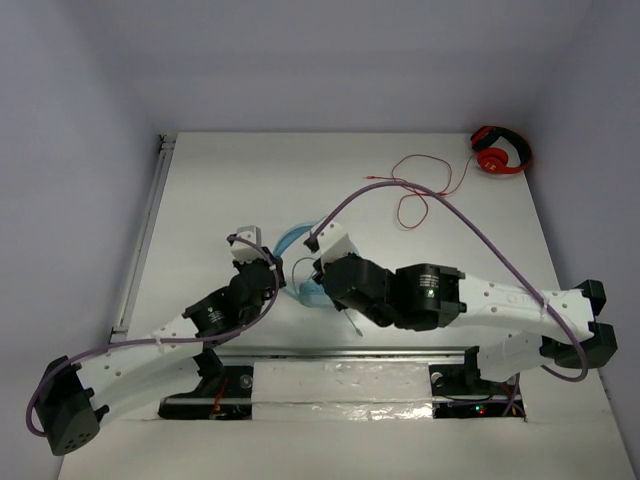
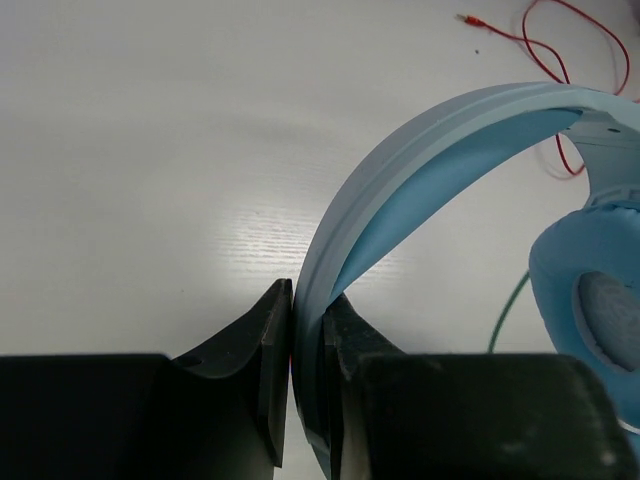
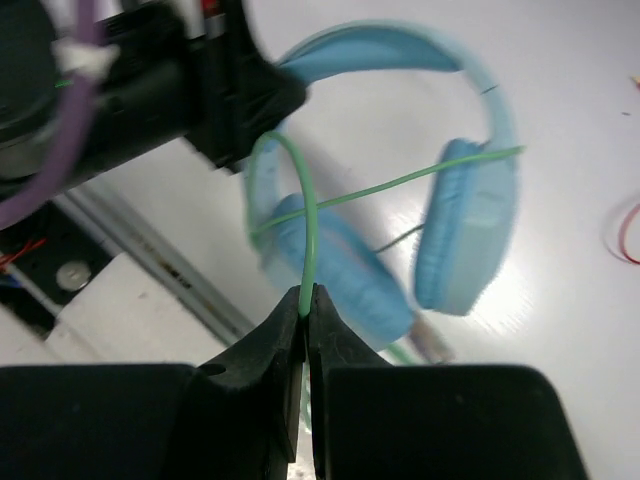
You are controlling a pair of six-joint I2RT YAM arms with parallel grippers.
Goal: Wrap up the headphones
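Observation:
The light blue headphones lie near the table's middle, mostly hidden under both arms in the top view. In the left wrist view my left gripper is shut on the wide headband, with one padded cup at the right. In the right wrist view both cups show, and my right gripper is shut on the thin green cable, which loops up and runs across the cups. In the top view my left gripper and right gripper sit close together at the headphones.
Small red headphones lie at the far right corner, their red cable trailing left across the table and showing in the left wrist view. A metal rail runs along the table's left edge. Purple arm cables arch over the table.

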